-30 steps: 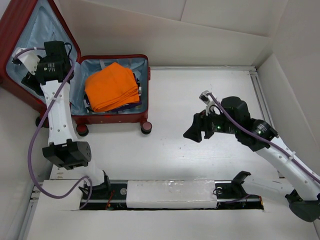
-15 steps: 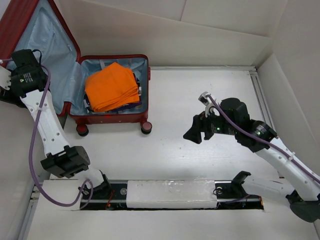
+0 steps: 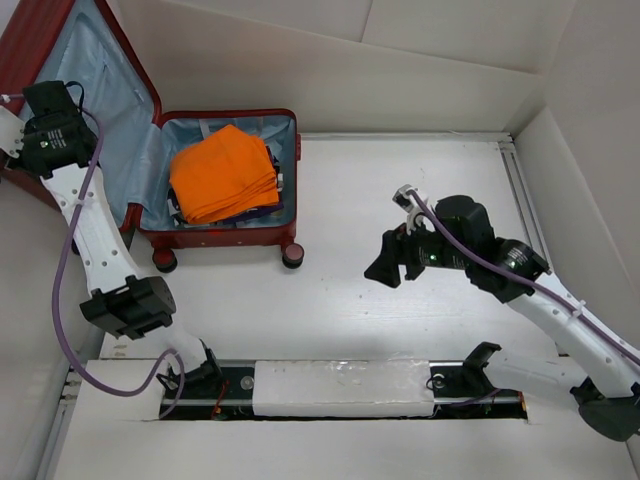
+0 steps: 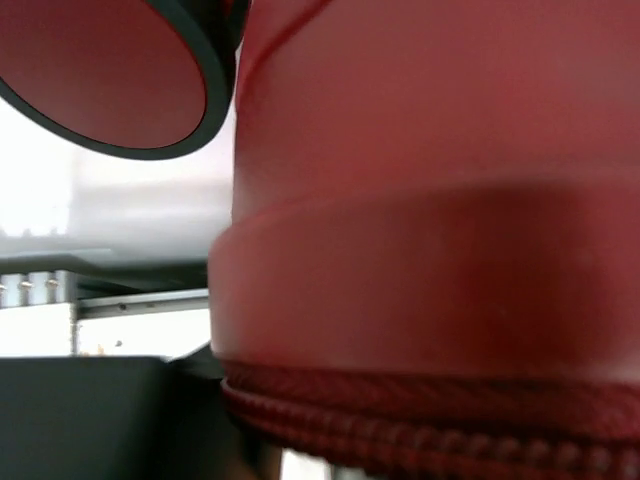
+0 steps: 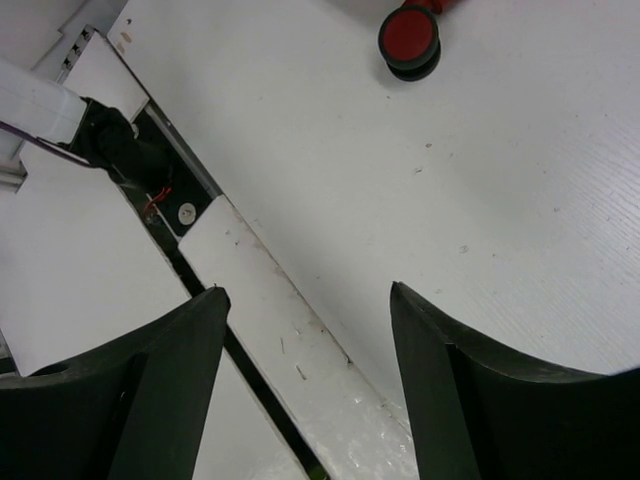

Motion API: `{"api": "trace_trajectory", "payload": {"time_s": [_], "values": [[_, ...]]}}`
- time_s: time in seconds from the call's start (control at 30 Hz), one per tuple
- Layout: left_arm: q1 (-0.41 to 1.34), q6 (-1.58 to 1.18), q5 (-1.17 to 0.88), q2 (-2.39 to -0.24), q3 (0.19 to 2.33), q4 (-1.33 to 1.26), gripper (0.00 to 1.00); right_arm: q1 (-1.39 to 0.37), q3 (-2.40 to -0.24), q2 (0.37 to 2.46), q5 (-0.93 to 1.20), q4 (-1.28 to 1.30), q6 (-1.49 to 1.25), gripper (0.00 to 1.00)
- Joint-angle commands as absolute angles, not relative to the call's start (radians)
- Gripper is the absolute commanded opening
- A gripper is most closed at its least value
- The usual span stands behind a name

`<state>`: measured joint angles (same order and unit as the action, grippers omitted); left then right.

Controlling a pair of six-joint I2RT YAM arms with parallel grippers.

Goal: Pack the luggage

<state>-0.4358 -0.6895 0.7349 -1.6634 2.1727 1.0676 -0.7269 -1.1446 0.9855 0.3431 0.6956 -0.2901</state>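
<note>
1. The luggage [image 3: 222, 238] lies open on the table [image 3: 420, 190], well off to the right gripper's [image 5: 307, 300] left. Its base lies flat, and its lid [image 3: 95, 75] stands raised with the blue lining facing the base.
2. A folded orange cloth [image 3: 222, 172] fills the base and sits inside the rim. By that, the packing looks done and closing the lid is the step in hand.
3. The left wrist [image 3: 50, 132] sits at the lid's outer edge. Its camera is filled by red shell and zipper [image 4: 430, 420], with a wheel [image 4: 95, 75] above.
4. I cannot tell whether the left gripper's fingers are apart or together. A dark shape low in that view may be one finger.
5. To do this well, the left gripper should press flat against the ribbed shell, high above the hinge. It should then sweep the lid over in an arc toward the base, slowly enough that the case does not roll on its wheels.
6. The right gripper hangs over bare table with its fingers wide apart and nothing between them. One front wheel [image 5: 408, 40] lies just ahead of it, so it could steady the base's near wall.
</note>
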Motion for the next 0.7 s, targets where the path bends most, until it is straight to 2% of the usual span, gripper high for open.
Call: {"api": "trace_trajectory", "payload": {"time_s": [0.0, 0.1, 0.17, 0.27, 0.33, 0.43, 0.53, 0.57, 0.6, 0.67], "values": [[-0.446, -0.693, 0.730, -1.660, 2.230, 0.986, 0.02, -0.733, -1.157, 0.986, 0.322, 0.669, -0.275, 0.72], [-0.414, -0.756, 0.707, -1.647, 2.221, 1.019, 0.00, -0.733, -1.147, 0.996, 0.295, 0.669, -0.275, 0.72], [-0.330, -0.779, 0.731, -1.637, 2.255, 1.034, 0.00, -0.733, -1.137, 1.021, 0.270, 0.669, -0.275, 0.72], [-0.007, -0.732, 0.869, -1.585, 2.231, 0.950, 0.00, -0.733, -1.137, 1.035, 0.261, 0.658, -0.285, 0.72], [0.241, -0.712, 0.903, -1.502, 2.089, 0.879, 0.00, -0.733, -1.137, 1.064, 0.261, 0.641, -0.305, 0.72], [0.462, -0.753, 0.887, -1.438, 1.946, 0.879, 0.00, -0.733, -1.147, 1.107, 0.270, 0.632, -0.314, 0.72], [0.573, -0.773, 0.785, -1.393, 1.821, 0.867, 0.00, -0.733, -1.167, 1.137, 0.238, 0.632, -0.342, 0.71], [0.628, -0.756, 0.688, -1.347, 1.719, 0.845, 0.08, -0.733, -1.167, 1.152, 0.221, 0.632, -0.360, 0.71], [0.665, -0.756, 0.649, -1.321, 1.665, 0.794, 0.31, -0.733, -1.189, 1.152, 0.192, 0.632, -0.370, 0.71], [0.798, -0.701, 0.573, -1.252, 1.545, 0.715, 0.51, -0.733, -1.198, 1.183, 0.179, 0.632, -0.390, 0.71]]}}
